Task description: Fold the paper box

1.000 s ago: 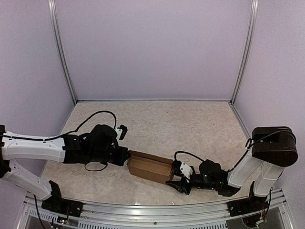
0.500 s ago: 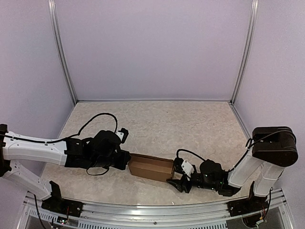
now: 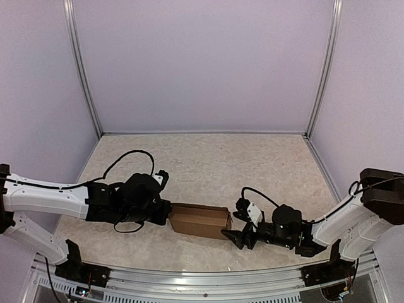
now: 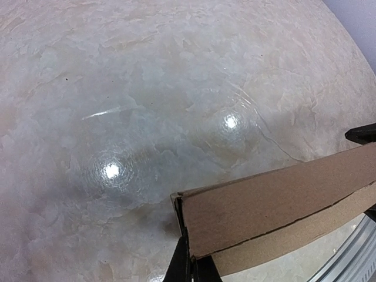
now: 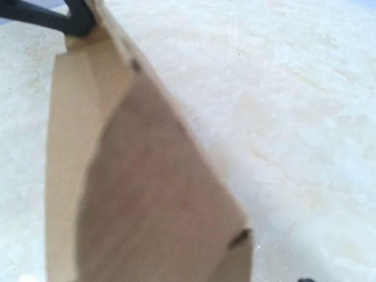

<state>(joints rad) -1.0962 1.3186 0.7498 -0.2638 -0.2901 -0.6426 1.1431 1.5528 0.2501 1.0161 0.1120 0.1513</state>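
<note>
The paper box [image 3: 199, 220] is a slim brown carton lying on the table between my two arms. At the carton's left end, my left gripper [image 3: 168, 213] is shut on a thin end edge. In the left wrist view the black fingers [image 4: 189, 264] pinch that edge, and the paper box [image 4: 276, 205] runs off to the right. My right gripper [image 3: 234, 221] is at the carton's right end with its fingers spread apart, one above and one below the end. The right wrist view is filled by the blurred paper box [image 5: 147, 194]; my left gripper [image 5: 64, 17] shows at its far end.
The pale marbled table [image 3: 252, 170] is closed in by lilac walls with metal posts [image 3: 85, 76] at the back corners. A metal rail [image 3: 202, 278] runs along the near edge. A black cable [image 3: 126, 154] loops over the left arm.
My right gripper has opened wider and drawn back slightly to the right from the carton's end. The carton has turned a little flatter. My left gripper keeps its hold.
</note>
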